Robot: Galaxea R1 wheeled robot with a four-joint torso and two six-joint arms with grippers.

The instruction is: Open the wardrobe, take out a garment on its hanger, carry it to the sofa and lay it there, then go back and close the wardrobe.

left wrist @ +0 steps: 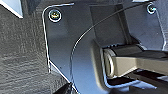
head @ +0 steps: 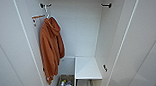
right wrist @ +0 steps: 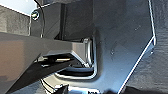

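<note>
With both doors swung wide, the wardrobe (head: pixel 79 33) stands open, an orange hoodie (head: pixel 50 47) hanging on a white hanger (head: pixel 46 10) from a dark peg near its upper left corner, clear of the low shelf (head: pixel 87 68); no white T-shirt hangs inside, and whether either gripper's fingers are spread I cannot tell.

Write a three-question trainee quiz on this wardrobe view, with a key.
1. True or false: the wardrobe stands open.
2. Which garment hangs inside? A) a white T-shirt B) an orange hooded sweatshirt C) a blue coat
3. Fill in: the orange garment's white hanger hooks on a dark peg at the ____ of the interior as the head camera sees it.

Key: 1 true; 2 B; 3 left. A second dark peg at the right carries nothing, and a white shelf sits low on that side.
</note>
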